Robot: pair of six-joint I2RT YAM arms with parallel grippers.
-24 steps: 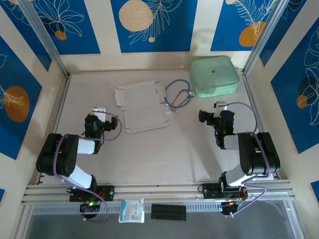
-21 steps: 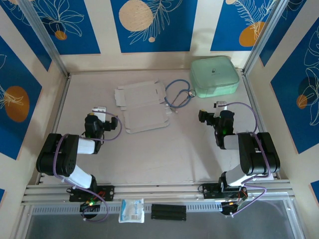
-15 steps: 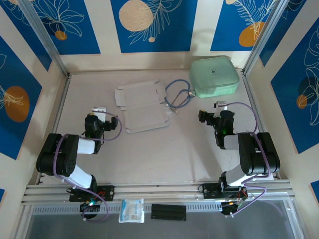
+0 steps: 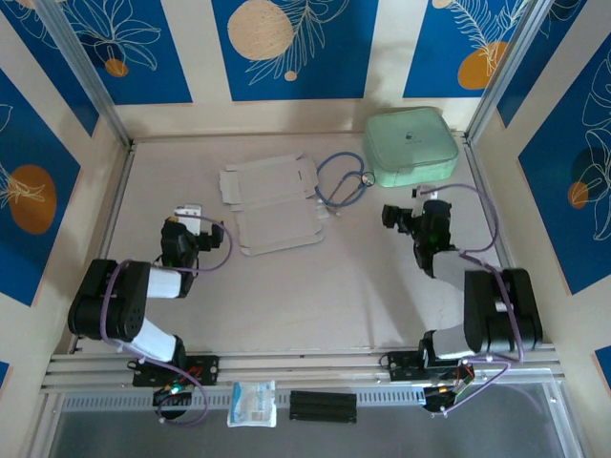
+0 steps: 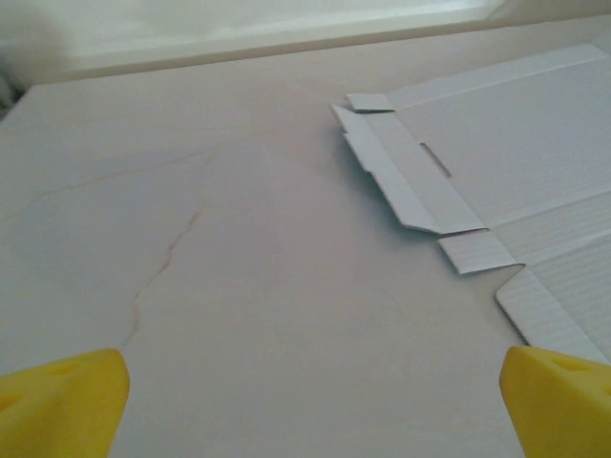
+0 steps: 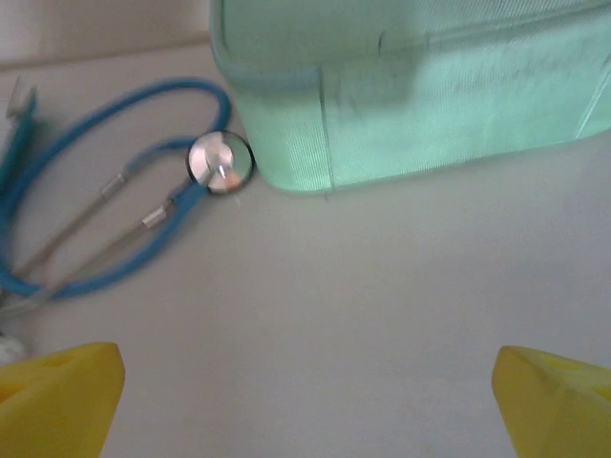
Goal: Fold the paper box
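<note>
Overhead view of a pale table (image 4: 315, 296) with my two arms at its near edge. My left gripper (image 4: 190, 211) hangs low over the left side of the table with its jaws spread wide and nothing between them. The box (image 4: 272, 205) lies flat and unfolded on the table, grey-white face up with its flaps spread out, at about 3 o'clock from that gripper, near but not touching it. In my left wrist view, my two yellow fingertips (image 5: 57, 401) sit at the bottom corners with bare table between them, and the card reaches in from the right edge, at about 2 o'clock from the gap, with a narrow side flap and small tabs nearest to me. My right gripper (image 4: 421, 199) is over the right side of the table, also wide open and empty; the box is at its 9 o'clock, well apart from it. A blue stethoscope (image 4: 342, 181) lies between the box and that gripper, at about its 10 o'clock. A mint-green case (image 4: 410, 145) sits at its 12 o'clock in the far right corner. In my right wrist view, the stethoscope's round metal head rests just beside the case's near corner.
</note>
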